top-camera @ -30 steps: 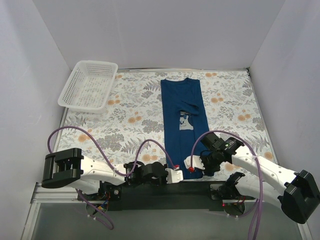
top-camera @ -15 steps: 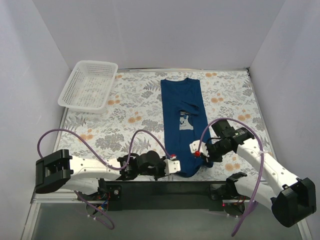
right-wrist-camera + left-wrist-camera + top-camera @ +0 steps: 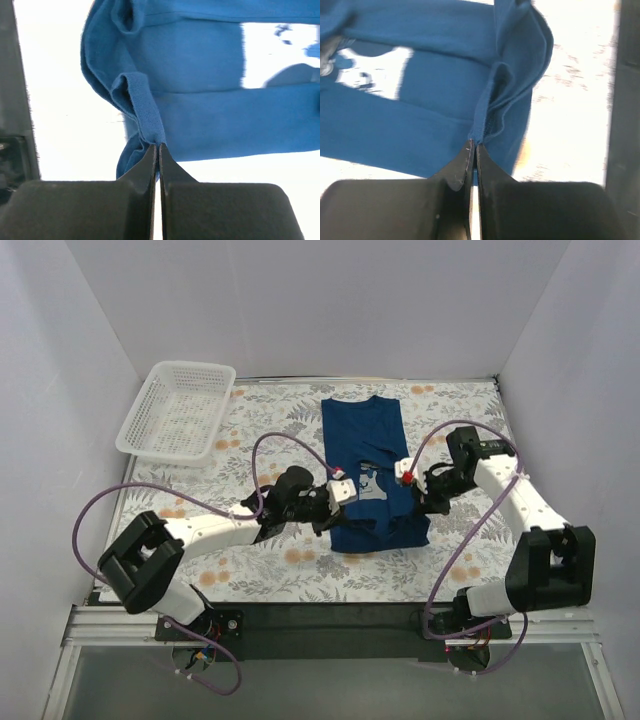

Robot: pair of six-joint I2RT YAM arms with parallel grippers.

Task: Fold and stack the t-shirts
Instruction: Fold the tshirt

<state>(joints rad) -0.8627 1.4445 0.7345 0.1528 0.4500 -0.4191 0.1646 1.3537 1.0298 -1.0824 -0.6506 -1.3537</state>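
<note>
The left gripper (image 3: pixel 341 489) has its fingers (image 3: pixel 456 174) clenched on the navy t-shirt (image 3: pixel 364 430) at its 9 o'clock edge. The right gripper (image 3: pixel 407 475) has its fingers (image 3: pixel 173 173) clenched on the hem at 3 o'clock.

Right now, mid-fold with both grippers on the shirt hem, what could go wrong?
1. The left gripper and right gripper each pinch only a thin edge of the t-shirt at their very tips, so it may slip out.
2. Fabric is bunched beside both pinches, so the fold may land creased.
</note>
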